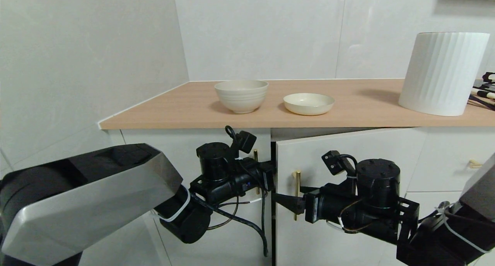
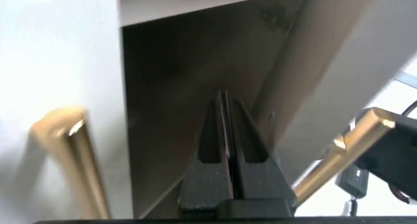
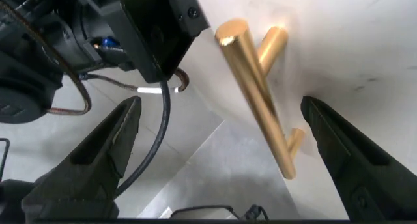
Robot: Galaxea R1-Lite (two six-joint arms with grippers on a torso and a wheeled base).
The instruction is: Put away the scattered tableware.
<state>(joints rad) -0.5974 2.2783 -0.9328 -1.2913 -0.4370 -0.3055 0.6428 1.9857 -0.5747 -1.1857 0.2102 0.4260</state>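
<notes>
A cream bowl (image 1: 241,96) and a shallow cream dish (image 1: 308,103) stand side by side on the wooden counter (image 1: 174,111). Below it, the right cabinet door (image 1: 348,157) hangs slightly ajar. My left gripper (image 1: 270,177) is shut, and its tips (image 2: 223,100) sit in the dark gap between the two doors. My right gripper (image 1: 292,202) is open around the gold handle (image 3: 257,97) of the ajar door, one finger on each side (image 3: 117,139), not closed on it.
A tall white ribbed container (image 1: 444,72) stands at the counter's right, with dark utensils (image 1: 483,94) beside it. The left door carries its own gold handle (image 2: 71,152). Tiled walls close off the left side and the back.
</notes>
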